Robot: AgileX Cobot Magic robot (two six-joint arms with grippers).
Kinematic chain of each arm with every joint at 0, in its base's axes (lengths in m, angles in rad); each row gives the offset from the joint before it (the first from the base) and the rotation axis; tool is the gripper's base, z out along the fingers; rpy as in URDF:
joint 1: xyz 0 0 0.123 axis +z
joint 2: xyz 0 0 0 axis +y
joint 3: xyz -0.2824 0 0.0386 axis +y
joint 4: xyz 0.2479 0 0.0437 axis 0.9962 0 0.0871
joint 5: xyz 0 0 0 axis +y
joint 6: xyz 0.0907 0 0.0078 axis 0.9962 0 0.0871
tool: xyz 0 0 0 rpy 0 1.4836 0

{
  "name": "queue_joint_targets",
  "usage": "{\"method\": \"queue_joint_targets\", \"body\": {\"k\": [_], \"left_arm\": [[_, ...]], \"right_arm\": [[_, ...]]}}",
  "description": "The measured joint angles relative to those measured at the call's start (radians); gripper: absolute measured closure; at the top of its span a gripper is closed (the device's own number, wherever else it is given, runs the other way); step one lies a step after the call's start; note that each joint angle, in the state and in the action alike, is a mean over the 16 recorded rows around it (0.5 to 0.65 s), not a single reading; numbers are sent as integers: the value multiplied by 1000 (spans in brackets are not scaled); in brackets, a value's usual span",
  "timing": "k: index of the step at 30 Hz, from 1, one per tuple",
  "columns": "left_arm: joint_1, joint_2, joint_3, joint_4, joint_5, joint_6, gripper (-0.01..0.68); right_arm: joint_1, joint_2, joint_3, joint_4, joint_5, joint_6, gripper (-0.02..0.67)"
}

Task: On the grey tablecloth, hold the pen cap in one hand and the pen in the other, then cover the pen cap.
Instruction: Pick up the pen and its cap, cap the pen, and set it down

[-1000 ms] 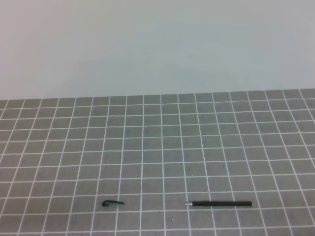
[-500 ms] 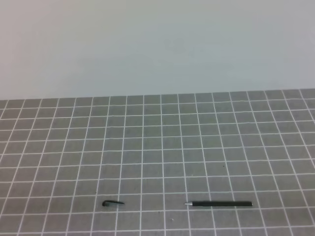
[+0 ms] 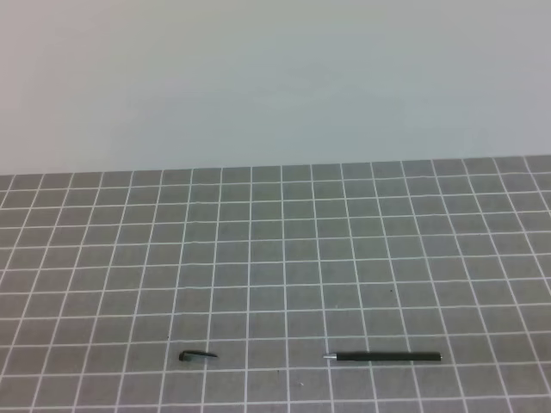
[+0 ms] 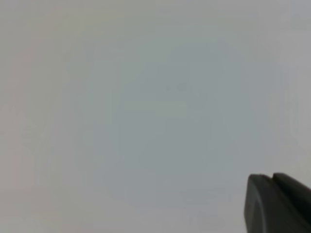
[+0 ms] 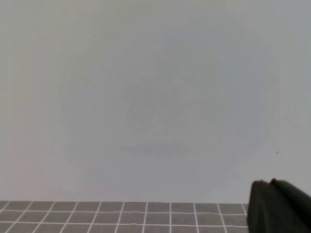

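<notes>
The pen cap, short and black with a thin clip, lies on the grey tablecloth near the front left. The pen, long and black with its silvery tip pointing left, lies about three grid squares to the cap's right, in line with it. No gripper shows in the exterior high view. In the left wrist view only a dark finger shows at the bottom right corner against a blank wall. In the right wrist view a dark finger shows at the bottom right, above the cloth's far edge. Neither wrist view shows the cap or the pen.
A plain pale wall rises behind the cloth's far edge. The gridded cloth runs out of the exterior view on the left, right and front.
</notes>
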Motion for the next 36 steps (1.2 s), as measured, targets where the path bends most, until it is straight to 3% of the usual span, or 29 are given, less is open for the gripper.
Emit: {"method": "queue_joint_targets", "body": {"k": [12, 21, 29, 36], "left_arm": [[0, 0, -3, 0, 8, -7, 675], [0, 0, -91, 14, 159, -11, 675], [0, 0, -245, 30, 393, 0, 675], [0, 0, -325, 32, 413, 3, 675]], "right_arm": [[0, 0, 0, 13, -35, 4, 645], [0, 0, -39, 31, 17, 2, 645], [0, 3, -166, 23, 212, -4, 645], [0, 73, -339, 18, 457, -63, 645]]}}
